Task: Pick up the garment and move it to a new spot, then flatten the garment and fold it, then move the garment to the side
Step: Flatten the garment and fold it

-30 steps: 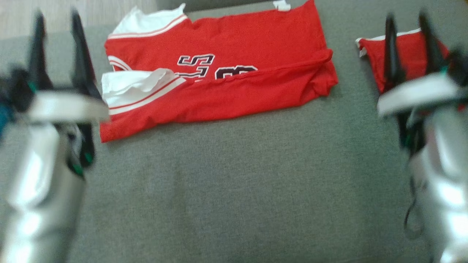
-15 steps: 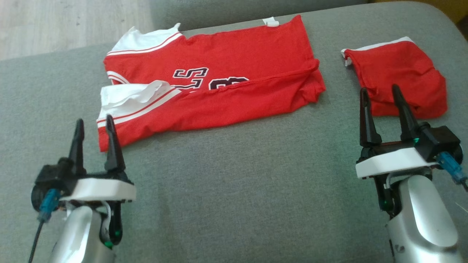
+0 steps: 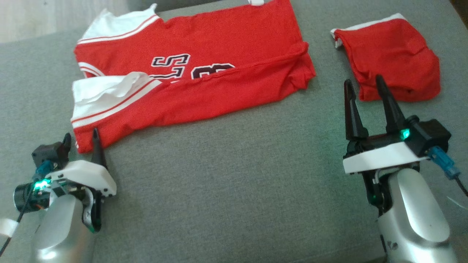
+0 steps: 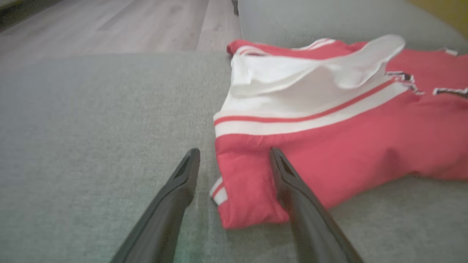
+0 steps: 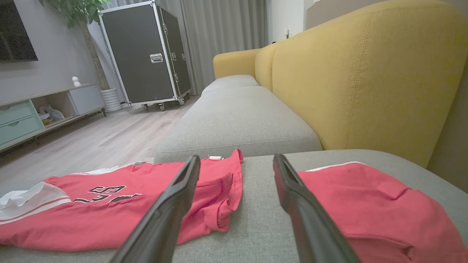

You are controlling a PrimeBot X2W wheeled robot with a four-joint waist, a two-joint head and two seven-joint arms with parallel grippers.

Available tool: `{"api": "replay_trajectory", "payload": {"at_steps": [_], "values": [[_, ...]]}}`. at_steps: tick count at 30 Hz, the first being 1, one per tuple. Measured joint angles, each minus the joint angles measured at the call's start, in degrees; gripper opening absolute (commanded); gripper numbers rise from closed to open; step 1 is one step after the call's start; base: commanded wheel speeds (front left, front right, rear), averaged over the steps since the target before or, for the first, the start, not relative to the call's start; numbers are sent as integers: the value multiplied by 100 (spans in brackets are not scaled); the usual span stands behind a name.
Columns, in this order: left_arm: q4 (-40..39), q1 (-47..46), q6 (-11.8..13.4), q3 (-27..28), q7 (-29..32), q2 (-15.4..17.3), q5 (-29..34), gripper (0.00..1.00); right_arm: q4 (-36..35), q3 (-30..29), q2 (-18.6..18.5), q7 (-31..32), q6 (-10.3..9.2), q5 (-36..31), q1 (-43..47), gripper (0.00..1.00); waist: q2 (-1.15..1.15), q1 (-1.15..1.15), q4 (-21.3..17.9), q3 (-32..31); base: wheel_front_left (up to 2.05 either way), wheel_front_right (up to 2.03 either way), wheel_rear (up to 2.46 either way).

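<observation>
The red jersey point(image 3: 226, 40) is laid out on the grey sofa seat point(image 3: 226, 190). It is partly folded along its length, its white-trimmed end is turned toward the robot's left, and dark numerals are seen on the upper layer. The left gripper point(image 3: 81, 132) is held low at the jersey's near left corner, jaws released and spread wide. In the left wrist view that corner is framed between the two fingers (whether the cloth is touched cannot be told). The right gripper point(image 3: 362, 79) is held over the seat, jaws likewise parted and nothing grasped, just before a smaller red garment point(image 3: 391, 58) lying apart from the jersey on the right. A yellow backrest point(image 5: 365, 73) is seen behind.
</observation>
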Motion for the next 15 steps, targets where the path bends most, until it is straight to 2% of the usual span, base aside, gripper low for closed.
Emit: {"api": "replay_trajectory", "payload": {"at_steps": [4,7,8,9,10,15], "values": [[297,-238,49,-1,189,78,0,100,-109,60,0,0,0,45,-74,100,0,-1,-98,136,0,0,0],[459,-506,-60,-36,472,141,-2,100,-157,79,1,0,0,49,-120,100,0,-1,-159,216,0,0,0],[459,-506,-60,-36,472,141,-2,79,-157,79,1,0,0,49,-120,100,0,-1,-159,216,0,0,0],[492,-573,-109,-52,554,156,-4,26,-196,71,1,0,0,51,-130,100,0,-1,-175,235,0,0,0],[501,-610,-141,-60,572,166,-9,0,-224,57,1,0,0,51,-132,100,0,-1,-188,250,0,0,0],[493,-662,-200,-116,302,133,-9,0,-207,-146,1,0,0,51,-132,100,0,0,-151,260,0,0,0]]}}
